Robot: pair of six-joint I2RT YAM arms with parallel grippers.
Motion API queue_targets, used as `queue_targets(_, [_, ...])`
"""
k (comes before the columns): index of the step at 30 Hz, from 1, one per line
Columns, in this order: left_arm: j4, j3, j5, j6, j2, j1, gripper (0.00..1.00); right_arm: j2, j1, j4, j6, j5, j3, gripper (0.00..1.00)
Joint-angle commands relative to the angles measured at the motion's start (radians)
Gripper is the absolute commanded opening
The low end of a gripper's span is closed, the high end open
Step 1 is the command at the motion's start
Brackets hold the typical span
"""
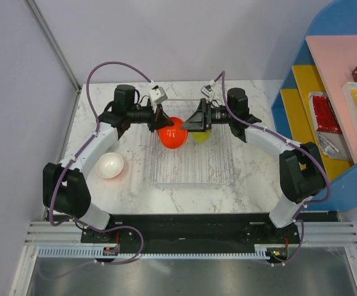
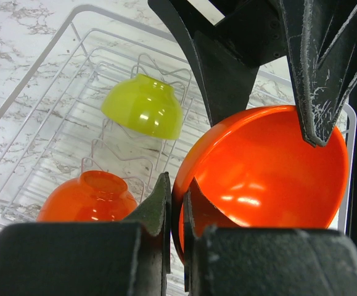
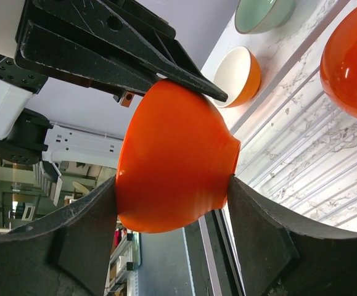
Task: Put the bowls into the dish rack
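Note:
My left gripper (image 1: 161,123) (image 2: 177,197) is shut on the rim of a red-orange bowl (image 1: 172,134) (image 2: 264,172) and holds it above the back of the clear dish rack (image 1: 190,176). My right gripper (image 1: 193,123) (image 3: 172,185) spans the same bowl (image 3: 178,154), one finger on the rim and one on the foot. A lime-green bowl (image 1: 202,137) (image 2: 144,106) and another orange bowl (image 2: 86,197) (image 3: 351,61) lie upside down in the rack. A white bowl (image 1: 110,165) (image 3: 237,77) and a pale mint bowl (image 3: 261,12) sit on the table left of the rack.
A blue and pink shelf unit (image 1: 326,92) with packets stands at the right edge of the marble table. A slanted grey post (image 1: 52,43) runs along the back left. The mint bowl is hidden in the top view.

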Motion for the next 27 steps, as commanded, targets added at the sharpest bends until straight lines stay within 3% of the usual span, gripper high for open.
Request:
queue_targets(1, [0.067,0.016,-0.004,-0.003,-0.050,-0.001,0.07,-0.028,0.021,-0.075,-0.089,-0.019,0.016,0.00])
queue_targets(2, [0.069,0.018,-0.006,-0.008,-0.050,-0.001,0.18,-0.037,0.019,-0.095,-0.097,-0.013,0.016,0.00])
queue_targets(5, [0.072,0.018,-0.006,-0.011,-0.047,0.000,0.29,-0.051,0.021,-0.126,-0.129,0.010,0.016,0.00])
queue_targets(10, [0.073,0.012,-0.009,-0.011,-0.047,-0.001,0.27,-0.059,0.021,-0.156,-0.160,0.036,0.016,0.00])
queue_targets(12, [0.073,0.013,-0.009,-0.011,-0.048,0.000,0.34,-0.057,0.019,-0.165,-0.166,0.047,0.016,0.00])
queue_targets(19, [0.073,-0.005,-0.032,-0.008,-0.069,0.000,0.71,-0.062,0.019,-0.251,-0.235,0.108,0.039,0.00])
queue_targets(20, [0.073,-0.011,-0.038,-0.008,-0.074,0.002,0.88,-0.066,0.018,-0.267,-0.258,0.122,0.042,0.00])
queue_targets(22, [0.073,-0.019,-0.047,-0.018,-0.088,0.011,0.99,-0.078,0.018,-0.323,-0.287,0.159,0.053,0.00])
queue_targets(27, [0.072,-0.054,-0.038,-0.060,-0.155,0.113,1.00,-0.124,0.018,-0.474,-0.443,0.292,0.096,0.00])
